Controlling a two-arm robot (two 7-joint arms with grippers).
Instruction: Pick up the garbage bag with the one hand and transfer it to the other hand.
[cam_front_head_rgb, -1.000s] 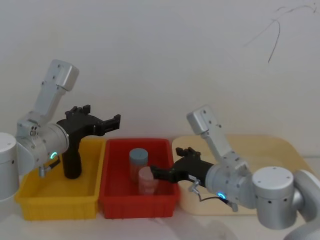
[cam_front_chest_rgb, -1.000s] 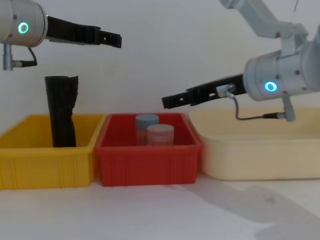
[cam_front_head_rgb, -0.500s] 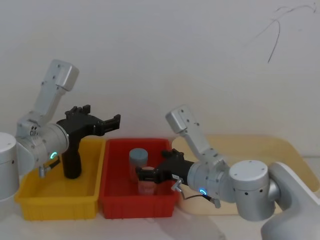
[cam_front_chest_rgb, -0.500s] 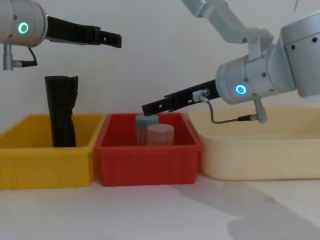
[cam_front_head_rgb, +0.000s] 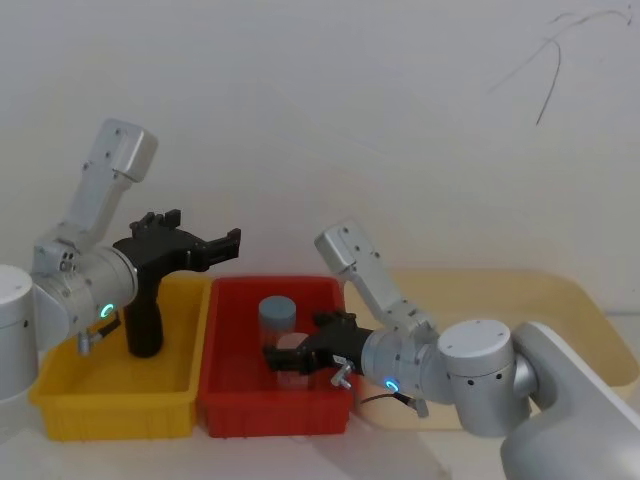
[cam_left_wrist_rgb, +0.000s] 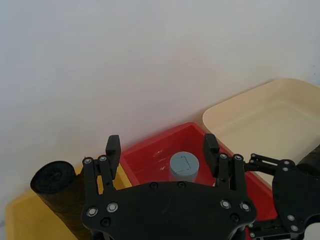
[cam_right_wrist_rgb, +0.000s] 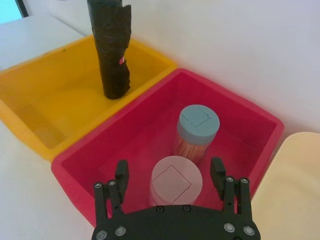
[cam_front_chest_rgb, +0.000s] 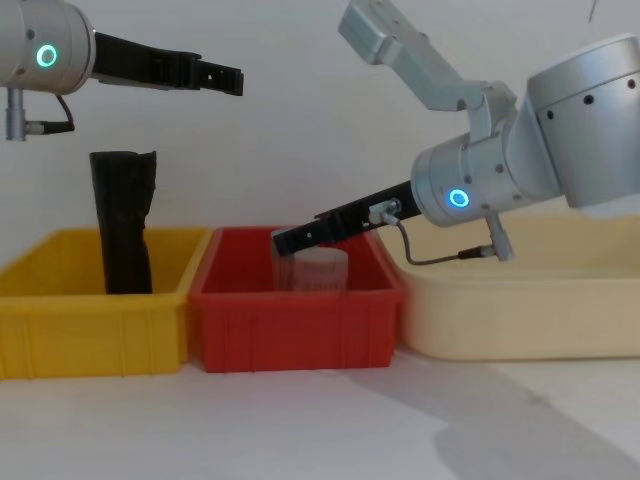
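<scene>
From the head we are seeing the garbage bag (cam_front_head_rgb: 143, 318) standing upright in the yellow bin (cam_front_head_rgb: 115, 405), our left gripper (cam_front_head_rgb: 232, 242) hanging above it with fingers spread wide. From the chest our right gripper (cam_front_chest_rgb: 284, 240) is reaching down over the red bin (cam_front_chest_rgb: 296, 325) — fingers spread wide in its wrist view, straddling the pink-lidded jar (cam_right_wrist_rgb: 175, 180) beside the blue-lidded jar (cam_right_wrist_rgb: 198, 124).
</scene>
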